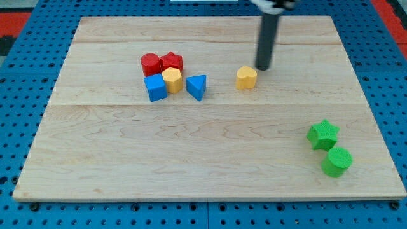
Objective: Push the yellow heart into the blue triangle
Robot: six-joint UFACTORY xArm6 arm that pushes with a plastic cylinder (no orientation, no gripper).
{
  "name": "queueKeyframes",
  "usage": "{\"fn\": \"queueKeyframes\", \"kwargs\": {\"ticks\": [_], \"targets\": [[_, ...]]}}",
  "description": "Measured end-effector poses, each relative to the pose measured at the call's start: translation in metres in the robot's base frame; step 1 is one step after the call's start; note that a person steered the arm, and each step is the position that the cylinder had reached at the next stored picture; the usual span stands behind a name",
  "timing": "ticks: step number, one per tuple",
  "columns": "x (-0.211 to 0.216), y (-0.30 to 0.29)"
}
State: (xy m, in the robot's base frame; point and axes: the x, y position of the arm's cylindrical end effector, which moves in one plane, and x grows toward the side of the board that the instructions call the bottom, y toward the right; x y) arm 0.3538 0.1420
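The yellow heart [247, 77] lies on the wooden board, right of centre toward the view's top. The blue triangle [196, 86] lies to its left with a gap between them. My tip [262, 67] is just to the upper right of the yellow heart, very close to it; I cannot tell if it touches. The rod rises from there out of the view's top.
Left of the blue triangle is a tight cluster: a red cylinder [151, 64], a red star [171, 62], a yellow hexagon [172, 81] and a blue cube [155, 87]. A green star [323, 134] and a green cylinder [336, 161] sit at the lower right. The board edge [210, 198] runs along the bottom.
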Motion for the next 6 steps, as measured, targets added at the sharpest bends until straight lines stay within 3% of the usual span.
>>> {"fn": "queueKeyframes", "kwargs": {"ticks": [1,2,4,6], "targets": [[0.031,0.027],[0.028,-0.045],[0.015,-0.105],[0.046,-0.084]]}}
